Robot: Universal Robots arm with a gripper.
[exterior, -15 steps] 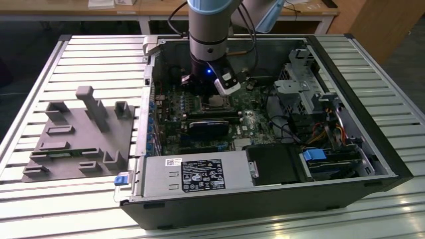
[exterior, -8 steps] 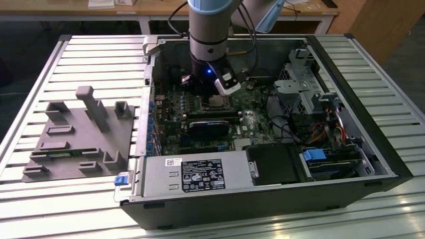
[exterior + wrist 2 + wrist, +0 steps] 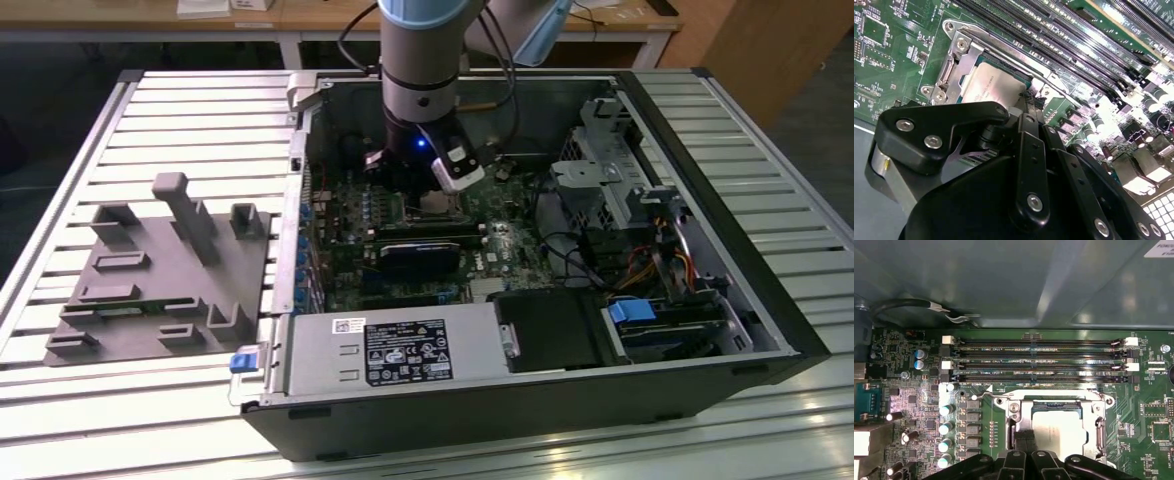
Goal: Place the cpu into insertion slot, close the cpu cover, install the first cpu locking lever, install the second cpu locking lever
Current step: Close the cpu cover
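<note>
Though the tool (image 3: 1024,441) hides part of the socket, most of the job's state can be read.

**Progress**
- Cpu (image 3: 1059,432) sits flat in the insertion slot (image 3: 1056,407) on the green circuit board (image 3: 1149,405), grey top up. First step looks done.
- Cpu cover (image 3: 1100,432) appears to be down, its frame lying around the chip's edges in both wrist views. Second step is likely done.
- One locking lever (image 3: 983,395) lies along the slot's side nearest the memory slots (image 3: 1039,357), its hooked end past the corner. Cannot tell whether it is caught under its catch.
- The opposite side of the slot is hidden under the tool.
- Judgement: the levers are what is left.

**Tool**
- It looks clenched with nothing between its tips.
- The tips are at the cover's side rail, just beside the chip. Touching or just above, cannot tell.
- It reaches down into the open computer case (image 3: 747,270), which lies toward the slatted worktop's (image 3: 200,110) edge on the exterior view's right.
- A grey holder block (image 3: 160,270) sits toward the opposite edge.

**Writing**
- A black label (image 3: 407,352) with white print and symbols is on the power supply box (image 3: 320,350). It is too small to take down.
- There is white lettering on the board beside the memory slots, and a faint marking on the chip's top.
</note>
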